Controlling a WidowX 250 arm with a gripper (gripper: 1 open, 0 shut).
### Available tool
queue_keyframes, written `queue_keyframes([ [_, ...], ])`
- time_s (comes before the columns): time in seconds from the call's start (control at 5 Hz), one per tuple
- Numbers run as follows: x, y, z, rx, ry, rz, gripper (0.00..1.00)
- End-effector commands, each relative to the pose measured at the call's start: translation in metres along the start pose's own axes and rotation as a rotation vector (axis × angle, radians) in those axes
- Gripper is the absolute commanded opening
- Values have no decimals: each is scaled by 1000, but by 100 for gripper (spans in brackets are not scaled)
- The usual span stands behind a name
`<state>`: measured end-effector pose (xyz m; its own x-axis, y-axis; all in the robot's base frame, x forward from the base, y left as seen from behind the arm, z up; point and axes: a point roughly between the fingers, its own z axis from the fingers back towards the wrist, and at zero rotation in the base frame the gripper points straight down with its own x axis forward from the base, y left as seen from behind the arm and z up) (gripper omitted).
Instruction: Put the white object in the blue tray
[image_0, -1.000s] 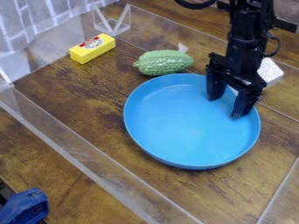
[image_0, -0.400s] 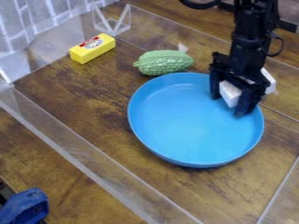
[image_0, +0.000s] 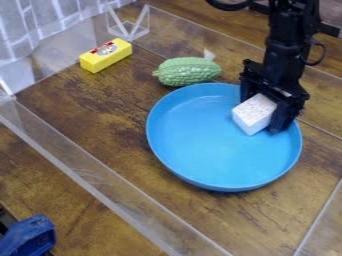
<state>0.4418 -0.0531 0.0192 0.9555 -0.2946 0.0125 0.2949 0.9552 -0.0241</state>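
One white sponge block set inside the blue tray, jaws spread wide around it.

One step is judged to remain: the retreat. The white sponge block is seen lying in the blue tray, near the tray's far right rim. The gripper is pointed straight down over it with the jaws fully parted. No grip can be made out, though contact cannot be ruled out. A straight vertical lift is advised, so that the block is not dragged towards the rim.
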Motion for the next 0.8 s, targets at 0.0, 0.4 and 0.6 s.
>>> queue_keyframes([
  [0.0,-4,-15,-17,-4,39,-16,100],
  [0.4,-4,-15,-18,2,54,-12,0],
  [0.6,-5,-13,-18,8,63,-18,0],
])
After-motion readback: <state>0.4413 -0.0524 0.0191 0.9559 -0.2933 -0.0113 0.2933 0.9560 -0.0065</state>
